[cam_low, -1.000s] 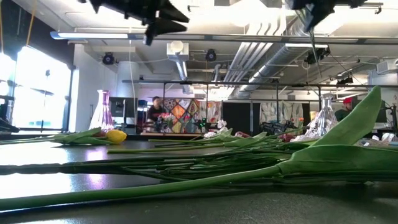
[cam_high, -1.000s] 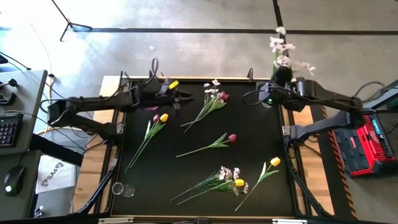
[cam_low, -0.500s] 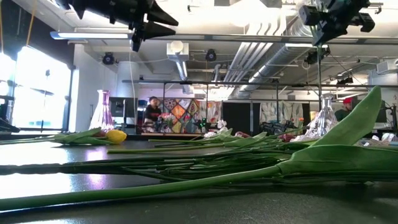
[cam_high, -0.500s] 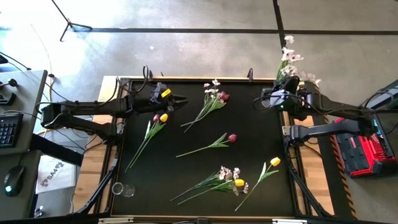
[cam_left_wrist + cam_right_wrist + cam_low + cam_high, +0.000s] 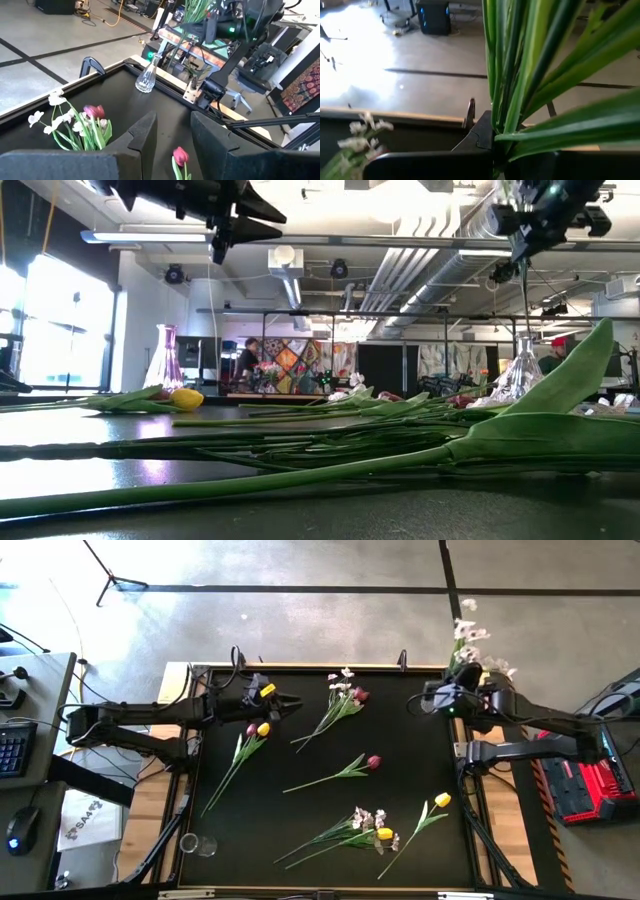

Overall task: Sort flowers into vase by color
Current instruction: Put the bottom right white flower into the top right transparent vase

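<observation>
Right gripper (image 5: pixel 452 698), jaws pinching a white blossom spray (image 5: pixel 468 635), is near the worktop's (image 5: pixel 300 810) right far corner. Left gripper (image 5: pixel 290 703) jaws spread, empty.

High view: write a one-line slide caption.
Right gripper holds a white blossom spray beyond the table's far right corner; left gripper hovers empty above scattered tulips.

Mat centre held a single red tulip; bare lanes ran along the near-left corner beside a small glass (image 5: pixel 198 845). A clear vase (image 5: pixel 146 78) blocked the far-right corner.
</observation>
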Controlling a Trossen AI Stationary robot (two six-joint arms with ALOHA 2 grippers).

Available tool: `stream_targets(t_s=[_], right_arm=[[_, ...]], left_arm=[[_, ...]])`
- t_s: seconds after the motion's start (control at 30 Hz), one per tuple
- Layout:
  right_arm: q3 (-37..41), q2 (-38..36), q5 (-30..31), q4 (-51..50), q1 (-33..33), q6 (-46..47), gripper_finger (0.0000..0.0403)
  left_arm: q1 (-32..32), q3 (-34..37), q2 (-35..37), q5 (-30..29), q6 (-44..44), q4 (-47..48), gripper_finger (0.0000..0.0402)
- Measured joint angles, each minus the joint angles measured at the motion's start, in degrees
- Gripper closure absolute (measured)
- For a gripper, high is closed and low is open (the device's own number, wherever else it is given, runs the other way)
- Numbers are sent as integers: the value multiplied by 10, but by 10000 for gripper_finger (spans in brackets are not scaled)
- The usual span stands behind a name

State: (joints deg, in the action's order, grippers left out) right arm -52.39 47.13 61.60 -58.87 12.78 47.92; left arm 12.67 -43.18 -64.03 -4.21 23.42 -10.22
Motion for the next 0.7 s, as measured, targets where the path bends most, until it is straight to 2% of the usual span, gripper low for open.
stream_targets(t_s=[0.17, 0.3, 0.57, 0.7], right_arm=[[45, -31, -2, -2, 0, 26, 403], [44, -63, 22, 5, 0, 32, 403], [7, -87, 107, 105, 1, -118, 403], [7, -68, 118, 125, 22, -150, 403]], left_arm=[[0, 0, -12, 0, 0, 1, 295], [0, 0, -24, 0, 0, -4, 296], [0, 0, -49, 0, -3, -23, 295], [0, 0, -64, 0, -12, -46, 295]])
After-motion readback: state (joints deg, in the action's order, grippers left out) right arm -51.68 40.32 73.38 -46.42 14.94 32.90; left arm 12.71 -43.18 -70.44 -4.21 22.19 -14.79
